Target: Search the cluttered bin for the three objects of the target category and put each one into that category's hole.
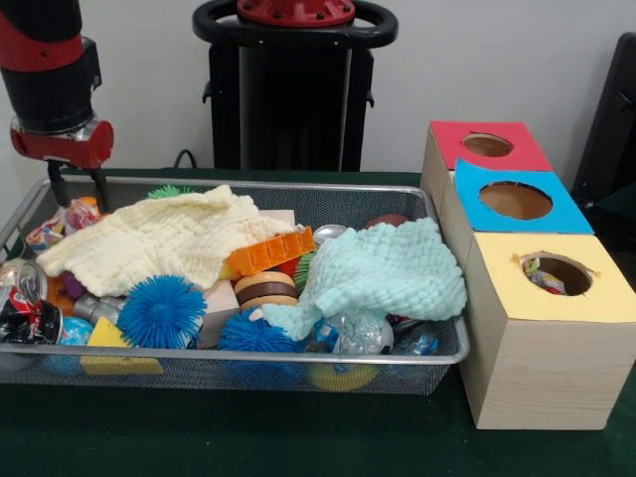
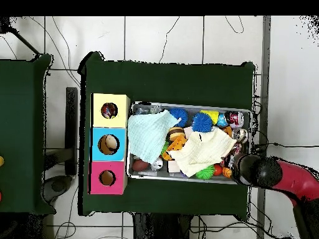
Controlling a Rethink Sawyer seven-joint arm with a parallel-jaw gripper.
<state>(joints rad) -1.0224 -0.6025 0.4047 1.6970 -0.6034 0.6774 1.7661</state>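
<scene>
Green tabletop is carrying the wire bin (image 1: 437,350), where the gripper (image 1: 76,186) is hovering empty, prongs apart, while the yellow-topped box (image 1: 552,328) is already holding something crinkly.

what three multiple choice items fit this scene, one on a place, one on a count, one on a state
1. Where does the gripper hang?
A. over the bin's end farthest from the boxes
B. over the red-topped box
C. over the yellow-topped box

2. How many blue spiky rubber balls show in the wire mesh bin?
A. none
B. two
C. five

3. What is the state of the hole in the yellow-topped wooden box?
A. taped over
B. something sits inside it
C. a cloth covers it

Answers: 1 A, it hangs at the bin's end away from the boxes. 2 B, two lie near the front edge. 3 B, an object shows through the opening.
</scene>
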